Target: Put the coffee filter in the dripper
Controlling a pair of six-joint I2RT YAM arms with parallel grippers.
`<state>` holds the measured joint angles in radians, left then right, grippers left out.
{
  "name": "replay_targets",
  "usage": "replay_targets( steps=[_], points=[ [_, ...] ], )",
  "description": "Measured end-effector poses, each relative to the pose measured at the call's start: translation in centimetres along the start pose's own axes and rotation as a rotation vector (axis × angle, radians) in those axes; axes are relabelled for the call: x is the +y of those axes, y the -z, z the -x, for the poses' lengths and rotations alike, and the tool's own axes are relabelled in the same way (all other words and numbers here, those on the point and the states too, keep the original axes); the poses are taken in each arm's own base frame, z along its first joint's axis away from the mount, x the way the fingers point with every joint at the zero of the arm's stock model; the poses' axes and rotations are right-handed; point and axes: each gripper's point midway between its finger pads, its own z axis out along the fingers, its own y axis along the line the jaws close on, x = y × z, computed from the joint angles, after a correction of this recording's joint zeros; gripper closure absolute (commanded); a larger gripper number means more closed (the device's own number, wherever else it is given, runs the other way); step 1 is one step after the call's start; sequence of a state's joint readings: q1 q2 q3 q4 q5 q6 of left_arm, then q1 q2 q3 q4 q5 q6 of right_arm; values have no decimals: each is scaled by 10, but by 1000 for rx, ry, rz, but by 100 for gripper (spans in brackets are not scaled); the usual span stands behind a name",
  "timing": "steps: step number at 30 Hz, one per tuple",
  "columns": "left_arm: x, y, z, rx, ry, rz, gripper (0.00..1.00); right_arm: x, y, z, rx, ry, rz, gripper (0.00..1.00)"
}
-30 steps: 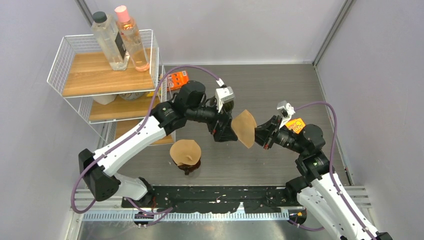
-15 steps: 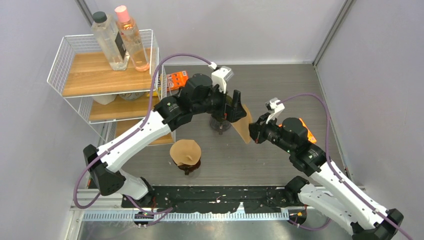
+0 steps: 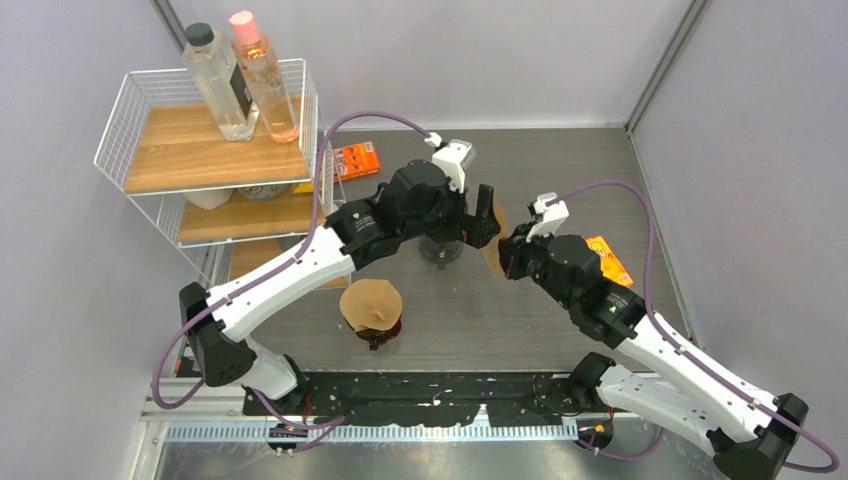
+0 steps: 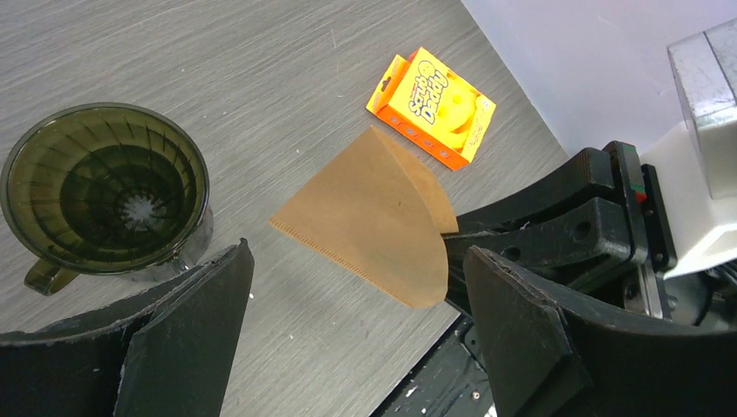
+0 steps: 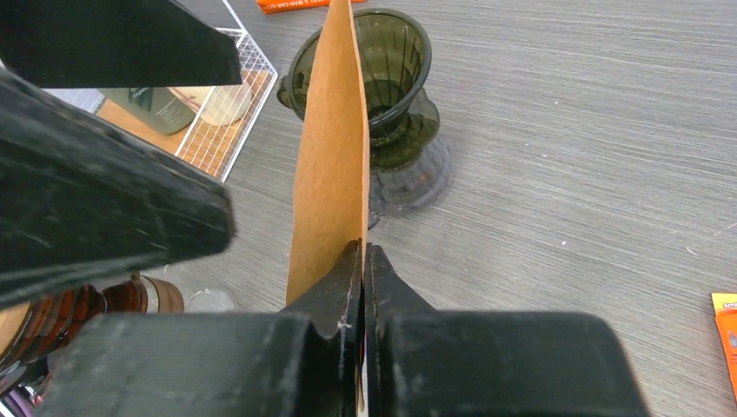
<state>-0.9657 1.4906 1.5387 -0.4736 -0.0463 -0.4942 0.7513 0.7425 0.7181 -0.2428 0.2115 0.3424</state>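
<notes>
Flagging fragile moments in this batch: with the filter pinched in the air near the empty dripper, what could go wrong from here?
1. The coffee filter is folded flat, pinched only at its edge by the right fingers; it may slip or tear.
2. The open left fingers are just short of it; closing in could crumple it.
3. Unopened, it likely won't seat in the dripper.

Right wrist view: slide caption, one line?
Right hand pinches the coffee filter, seen edge-on, in front of the empty dripper.

Right claw (image 4: 450, 241) pinches the brown filter (image 4: 374, 217) near the dripper (image 4: 104, 187).
</notes>
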Motion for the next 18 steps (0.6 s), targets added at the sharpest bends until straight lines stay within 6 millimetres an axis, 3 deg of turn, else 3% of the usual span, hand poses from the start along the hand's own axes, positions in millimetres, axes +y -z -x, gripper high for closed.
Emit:
replay_targets(
  steps=[9, 18],
  points=[
    [6, -15, -9, 12, -9, 46, 0, 5, -6, -1, 10, 18, -22, 95],
    [24, -27, -22, 39, -22, 135, 0, 4, -5, 3, -6, 18, -36, 95]
  ],
)
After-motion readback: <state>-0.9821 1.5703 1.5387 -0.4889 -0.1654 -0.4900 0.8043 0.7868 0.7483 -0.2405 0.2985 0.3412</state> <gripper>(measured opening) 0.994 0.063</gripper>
